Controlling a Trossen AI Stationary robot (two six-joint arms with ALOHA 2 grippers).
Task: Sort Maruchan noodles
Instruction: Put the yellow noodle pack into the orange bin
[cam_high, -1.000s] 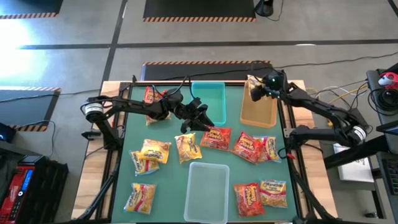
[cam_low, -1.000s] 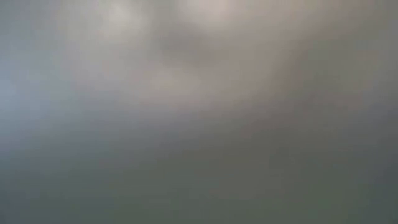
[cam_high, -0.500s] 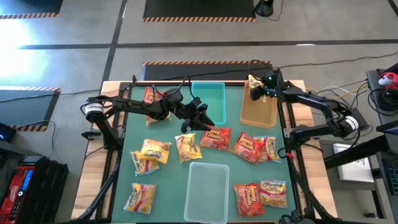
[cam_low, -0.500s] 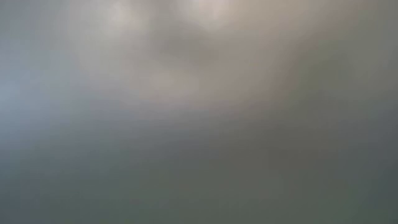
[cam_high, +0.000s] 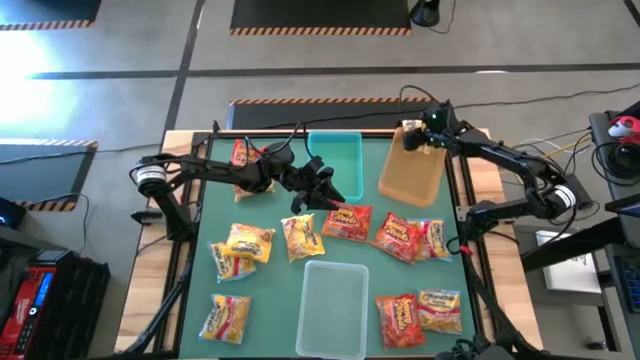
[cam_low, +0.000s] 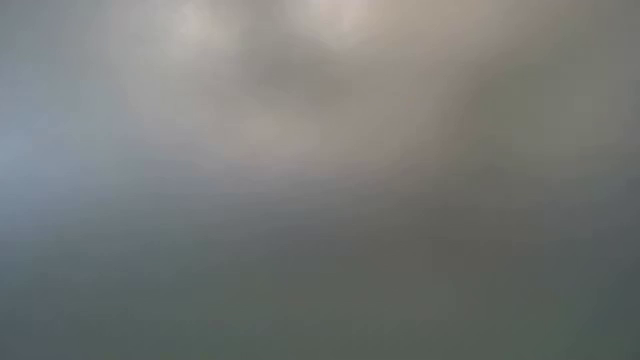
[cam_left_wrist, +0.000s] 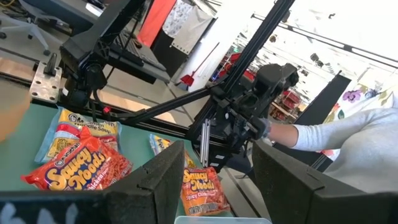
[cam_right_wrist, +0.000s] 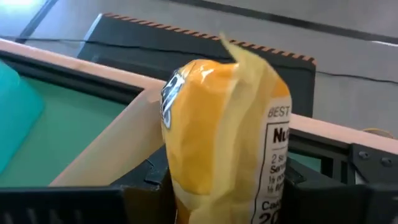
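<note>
Several Maruchan noodle packets lie flat on the green mat: red ones (cam_high: 347, 222) (cam_high: 398, 237) (cam_high: 400, 315) and yellow ones (cam_high: 248, 242) (cam_high: 225, 318) (cam_high: 438, 308). Another packet (cam_high: 242, 155) lies beneath the left arm. My left gripper (cam_high: 320, 185) hovers open near the teal bin (cam_high: 338, 160), above the packets, with nothing between its fingers (cam_left_wrist: 214, 186). My right gripper (cam_high: 428, 130) is shut on a yellow packet (cam_right_wrist: 224, 137) over the far end of the tan bin (cam_high: 412, 180). The low view shows only blur. My right gripper pinches the yellow packet between its two fingers (cam_right_wrist: 146, 186), one on each flat face, near one end of the packet (cam_right_wrist: 211, 186). The fingers come from the table's right. The packet is lifted clear above the tan bin, and its crimped free end (cam_right_wrist: 242, 59) sticks out past the fingertips.
A clear bin (cam_high: 335, 308) stands at the near middle of the mat. More packets (cam_high: 300, 237) (cam_high: 432, 240) lie between the bins. The table's wooden rim (cam_high: 480, 180) and frame posts flank the mat. A person's sleeve (cam_left_wrist: 336, 134) shows beyond the table in the left wrist view.
My right arm has straightened, carrying its gripper and the yellow packet a little toward the far right corner, above the tan bin's far end. It has kept its hold.
</note>
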